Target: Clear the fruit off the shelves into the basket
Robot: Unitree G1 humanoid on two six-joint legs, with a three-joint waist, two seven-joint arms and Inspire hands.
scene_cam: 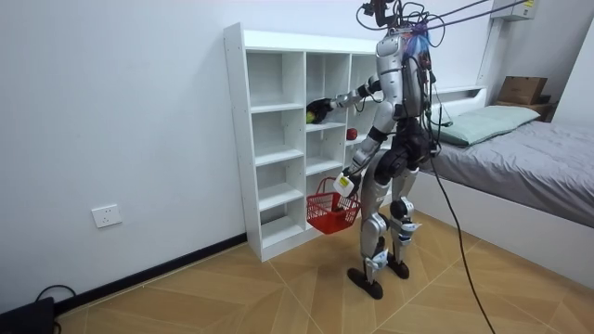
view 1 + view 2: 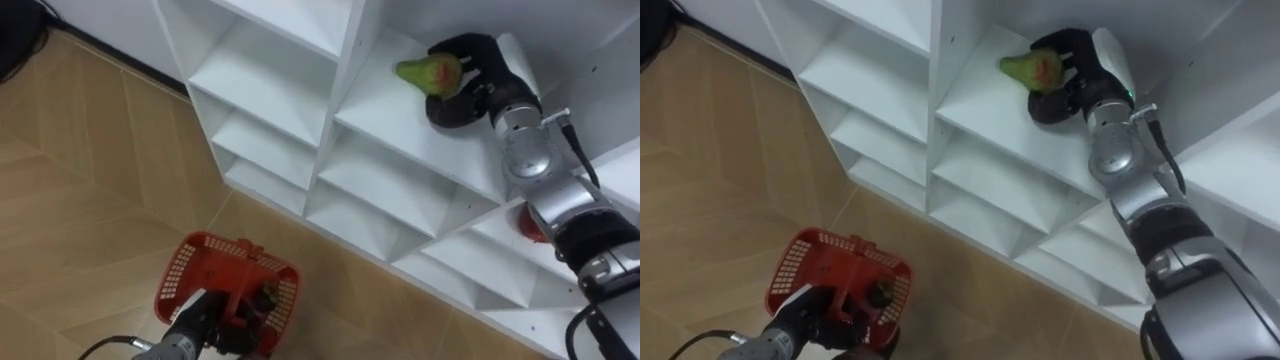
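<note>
Standing before the white closet, between the wall and a bed, the robot reaches its right arm into one of the upper compartments. The red basket hangs low at its left side, above the wooden floor, and the left hand is clamped on its handle. Inside the compartment, the right hand has its fingers curled round the green pear, just over the shelf board. A red fruit sits in a lower compartment, partly behind the right forearm.
</note>
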